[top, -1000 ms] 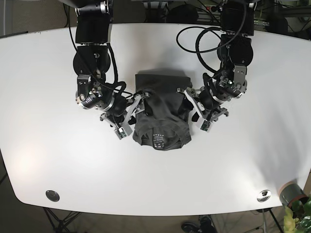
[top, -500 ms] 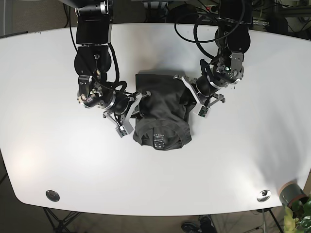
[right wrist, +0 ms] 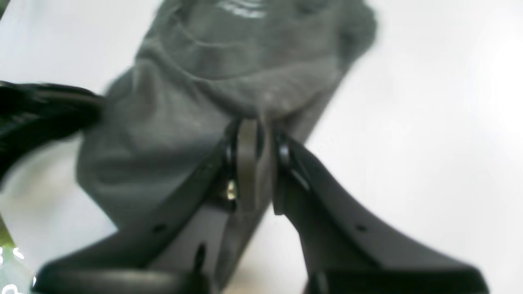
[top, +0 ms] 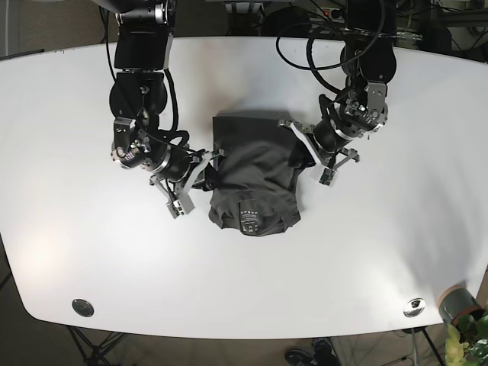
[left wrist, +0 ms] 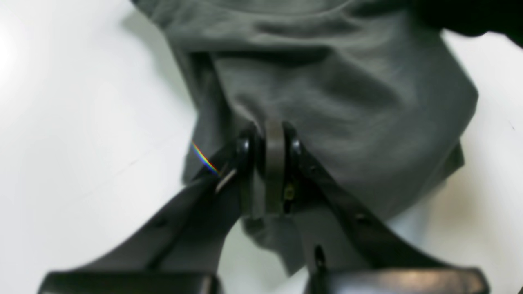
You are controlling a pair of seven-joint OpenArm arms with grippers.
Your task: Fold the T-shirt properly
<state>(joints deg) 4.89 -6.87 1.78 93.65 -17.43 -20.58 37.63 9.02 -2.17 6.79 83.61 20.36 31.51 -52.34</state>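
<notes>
Base view: rumpled dark grey T-shirt (top: 255, 183)

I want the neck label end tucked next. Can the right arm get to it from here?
Probably not yet: the right gripper is shut on the T-shirt edge. The neck label lies uncovered nearby, so releasing first should free the way.

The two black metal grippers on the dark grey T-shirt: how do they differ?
The left gripper grips the dark grey T-shirt on the base view's right edge, the right gripper on its left. In the wrist views the left pinches a thicker bunch. Both have jaws shut on cloth over the white table.
</notes>
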